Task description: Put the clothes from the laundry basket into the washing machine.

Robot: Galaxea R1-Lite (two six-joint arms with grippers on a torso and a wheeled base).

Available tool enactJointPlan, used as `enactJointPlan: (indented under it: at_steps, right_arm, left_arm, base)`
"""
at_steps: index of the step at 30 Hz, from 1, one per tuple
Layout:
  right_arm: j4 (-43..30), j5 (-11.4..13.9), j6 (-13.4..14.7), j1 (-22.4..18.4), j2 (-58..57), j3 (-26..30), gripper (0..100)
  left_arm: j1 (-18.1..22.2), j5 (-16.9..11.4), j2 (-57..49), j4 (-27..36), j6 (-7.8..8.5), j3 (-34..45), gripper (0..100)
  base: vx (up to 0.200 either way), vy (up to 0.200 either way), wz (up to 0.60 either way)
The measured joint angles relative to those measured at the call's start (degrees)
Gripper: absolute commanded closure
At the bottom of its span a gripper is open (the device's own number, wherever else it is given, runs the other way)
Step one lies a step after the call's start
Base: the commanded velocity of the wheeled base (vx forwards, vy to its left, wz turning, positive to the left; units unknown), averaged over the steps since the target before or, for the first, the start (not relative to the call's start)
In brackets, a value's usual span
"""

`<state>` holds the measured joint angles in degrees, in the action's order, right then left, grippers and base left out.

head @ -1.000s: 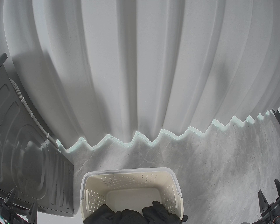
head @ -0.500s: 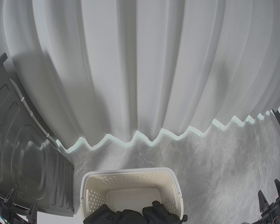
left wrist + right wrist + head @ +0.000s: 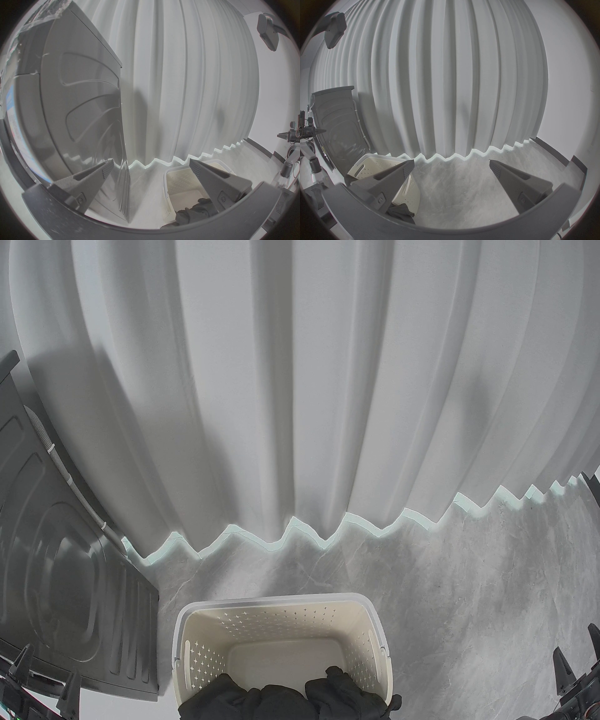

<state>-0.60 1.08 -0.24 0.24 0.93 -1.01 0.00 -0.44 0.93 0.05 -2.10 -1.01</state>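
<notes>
The dark clothes [image 3: 281, 701] lie bunched at the near end of the laundry basket [image 3: 275, 602], draped over its near rim. The far half of the basket's bottom is bare. The basket is a pale, perforated plastic tub with slot handles in its short sides, and it stands on the grey marbled floor [image 3: 475, 590] at the near centre of the scene.

Just to its left, apart from it, is the washing machine [image 3: 56, 590]. The machine's grey side panel with pressed ribs faces the basket, and a ribbed hose [image 3: 69, 484] runs along its far edge.

The left tool [image 3: 150, 162] hangs at the near left, close to the machine's near corner. Its two fingers are spread wide with nothing between them. The right tool [image 3: 450, 162] hangs at the near right over open floor, well apart from the basket. Its fingers are likewise spread wide and grip nothing.

Across the far side hangs a white pleated curtain [image 3: 300, 396], with a bright strip along its zigzag hem where it meets the floor.
</notes>
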Motion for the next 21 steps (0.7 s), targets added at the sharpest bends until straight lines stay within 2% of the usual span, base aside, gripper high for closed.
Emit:
enactJointPlan:
  at_steps: [21]
  right_arm:
    - [0.0,-0.1,0.1,0.0,0.0,0.0,0]
  left_arm:
    - [0.0,0.0,0.0,0.0,0.05,0.0,0]
  base:
    - [-0.200,0.000,0.00]
